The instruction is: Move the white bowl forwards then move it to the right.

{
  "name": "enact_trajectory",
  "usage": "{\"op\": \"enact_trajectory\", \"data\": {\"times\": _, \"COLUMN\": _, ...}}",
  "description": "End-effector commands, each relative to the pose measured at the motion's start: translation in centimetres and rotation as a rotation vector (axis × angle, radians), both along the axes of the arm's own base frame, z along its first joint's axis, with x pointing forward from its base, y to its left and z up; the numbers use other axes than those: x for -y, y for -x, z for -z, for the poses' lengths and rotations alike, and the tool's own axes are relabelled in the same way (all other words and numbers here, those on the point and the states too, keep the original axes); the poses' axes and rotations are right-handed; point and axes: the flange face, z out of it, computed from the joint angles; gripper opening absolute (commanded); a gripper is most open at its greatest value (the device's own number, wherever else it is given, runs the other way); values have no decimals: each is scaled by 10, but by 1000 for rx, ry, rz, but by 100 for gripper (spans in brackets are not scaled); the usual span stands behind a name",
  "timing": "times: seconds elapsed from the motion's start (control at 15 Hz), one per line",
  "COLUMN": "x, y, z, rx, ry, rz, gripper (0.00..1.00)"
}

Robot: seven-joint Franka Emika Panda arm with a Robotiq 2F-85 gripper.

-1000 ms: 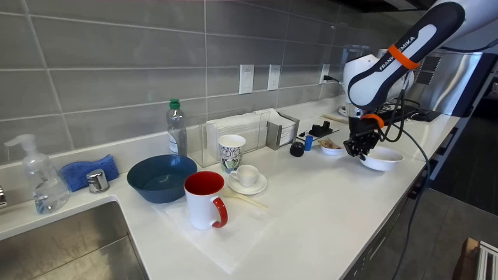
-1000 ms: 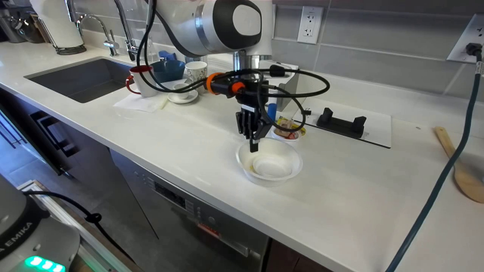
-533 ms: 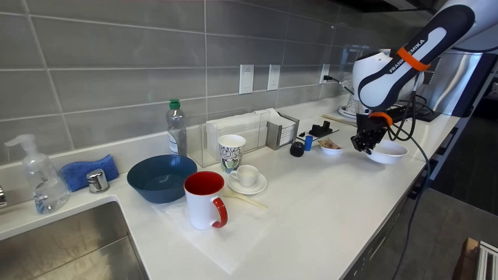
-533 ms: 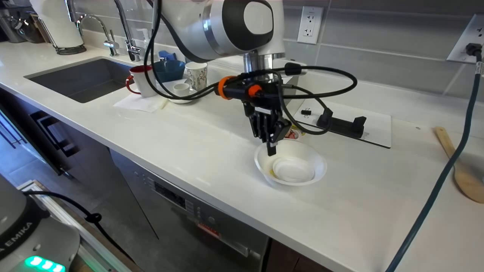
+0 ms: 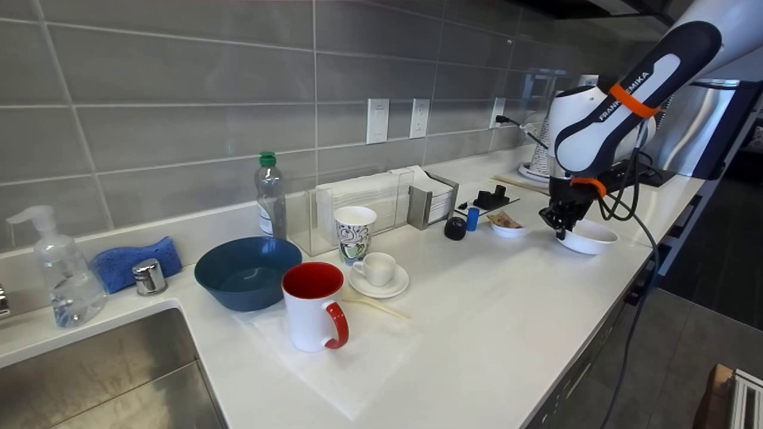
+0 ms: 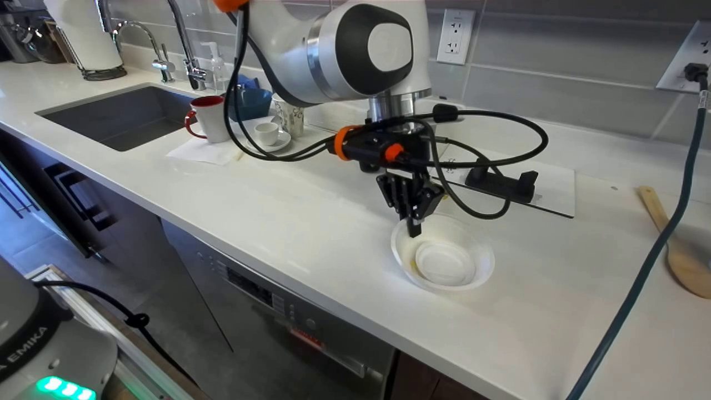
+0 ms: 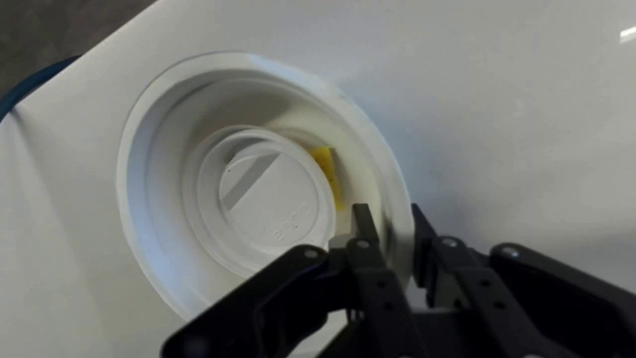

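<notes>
The white bowl [image 6: 482, 250] is round with a wide rim and shows in both exterior views [image 5: 587, 244]. In the wrist view the bowl [image 7: 141, 189] holds a smaller round white piece with raised letters [image 7: 278, 199] and a yellow scrap [image 7: 325, 164]. My gripper [image 6: 414, 229] is at the bowl's rim. In the wrist view the gripper [image 7: 389, 214] is nearly closed, one finger inside the wall and one outside, with the rim between them. I cannot tell whether the bowl's base touches the counter.
A small dish with a snack packet [image 5: 506, 229] stands near the bowl. A white board with a black holder [image 6: 555, 183] lies behind it. A wooden spoon [image 6: 686, 269] and hanging cable [image 6: 639, 289] are farther along. The mug [image 5: 304, 316] and blue bowl [image 5: 247, 274] stand near the sink.
My gripper and the white bowl have moved together, rightward and toward the camera in an exterior view. In the last half second both have come slightly lower.
</notes>
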Motion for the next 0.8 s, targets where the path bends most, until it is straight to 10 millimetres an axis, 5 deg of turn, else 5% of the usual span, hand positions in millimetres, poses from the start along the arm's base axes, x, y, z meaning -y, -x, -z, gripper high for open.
{"op": "enact_trajectory", "data": {"times": 0.0, "x": -4, "y": 3, "z": -1, "rx": 1, "ry": -24, "rz": -28, "gripper": 51}}
{"op": "enact_trajectory", "data": {"times": 0.4, "x": -28, "y": 13, "z": -29, "rx": -41, "ry": -37, "rz": -61, "gripper": 94}}
{"op": "enact_trajectory", "data": {"times": 0.73, "x": -75, "y": 18, "z": -77, "rx": 3, "ry": -104, "rz": -128, "gripper": 100}}
